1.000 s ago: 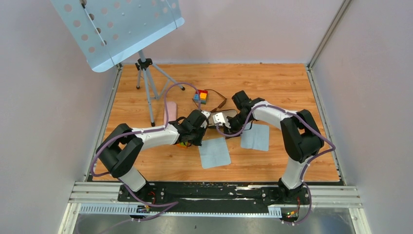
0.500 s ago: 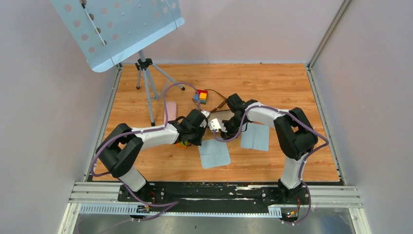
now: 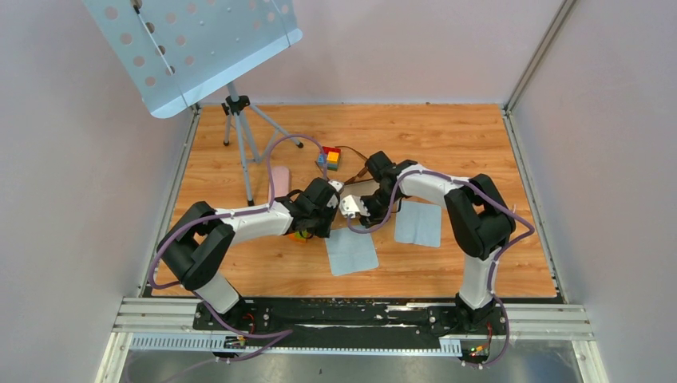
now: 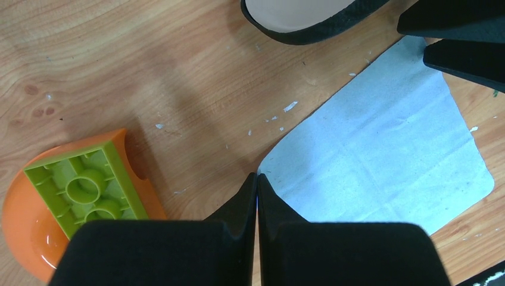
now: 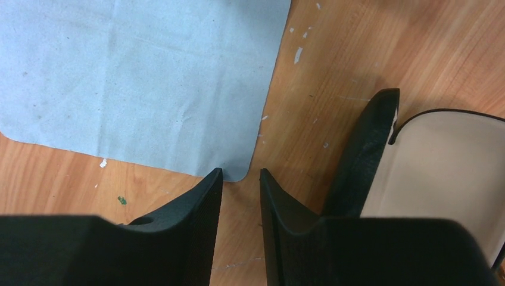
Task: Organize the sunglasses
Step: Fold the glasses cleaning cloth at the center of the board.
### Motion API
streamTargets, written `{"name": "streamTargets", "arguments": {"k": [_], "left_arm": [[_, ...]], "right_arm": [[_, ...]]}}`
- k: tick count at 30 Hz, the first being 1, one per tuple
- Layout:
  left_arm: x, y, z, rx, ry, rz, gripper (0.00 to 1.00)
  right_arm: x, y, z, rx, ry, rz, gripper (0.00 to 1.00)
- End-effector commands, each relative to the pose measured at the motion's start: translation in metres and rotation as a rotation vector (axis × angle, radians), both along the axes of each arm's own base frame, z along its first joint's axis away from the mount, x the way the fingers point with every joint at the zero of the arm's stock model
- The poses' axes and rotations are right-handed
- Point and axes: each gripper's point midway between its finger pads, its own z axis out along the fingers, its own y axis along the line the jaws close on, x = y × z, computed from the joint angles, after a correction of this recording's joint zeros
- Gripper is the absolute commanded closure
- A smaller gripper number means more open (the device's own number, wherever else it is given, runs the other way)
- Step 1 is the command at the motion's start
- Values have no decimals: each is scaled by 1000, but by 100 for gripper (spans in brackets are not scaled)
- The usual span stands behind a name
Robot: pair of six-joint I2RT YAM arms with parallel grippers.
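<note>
Right hand [image 5: 238, 173] would best be closed on the blue cloth's corner between its fingers; the sunglasses [image 3: 363, 166] are seen farther back, near coloured blocks [image 3: 329, 156]. Its fingers are parted by a narrow gap, nothing held, at the corner of the blue cloth [image 5: 137, 77], beside an open black case [image 5: 366, 149]. Left hand [image 4: 256, 176] is pressed shut on another corner of the cloth.

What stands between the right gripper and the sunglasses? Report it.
The open case lies between them. The sunglasses lie beyond the right arm's wrist, mostly hidden by it; the right gripper points the other way, at a cloth corner beside the open case.
</note>
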Motion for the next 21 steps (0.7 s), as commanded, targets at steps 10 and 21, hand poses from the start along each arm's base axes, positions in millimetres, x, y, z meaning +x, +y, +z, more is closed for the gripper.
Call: {"name": "streamTargets", "arguments": {"k": [10, 21], "left_arm": [[-4, 6, -14, 21, 42, -8, 100], [-6, -5, -1, -54, 23, -38, 100]], "right_arm": [[-22, -5, -24, -144, 39, 104, 85], [-14, -2, -1, -95, -39, 3, 100]]}}
